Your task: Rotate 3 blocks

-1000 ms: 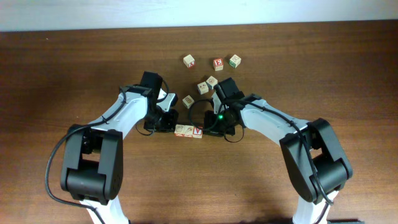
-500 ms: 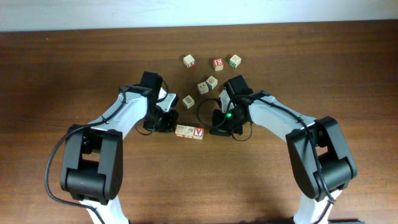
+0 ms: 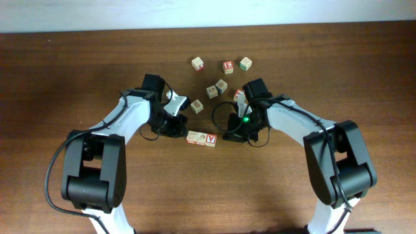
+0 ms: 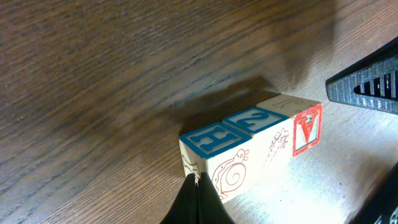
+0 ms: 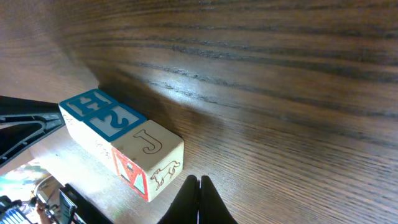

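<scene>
Three blocks touching in a row on the table; left pincer clenched, empty, just beside one end; right pincer clenched, empty, near the other.

1. A dark wooden table filled the overhead view, its grain running side to side.
2. A red E cube sat toward the table's 12 o'clock edge, with a green-faced cube near it at 3 o'clock and a pale cube farther off at 9 o'clock.
3. At the E cube's 7 o'clock, a lower paired cube and an upper paired cube sat skewed, just beside each other.
4. A lone cube stood apart at the pair's 8 o'clock.
</scene>
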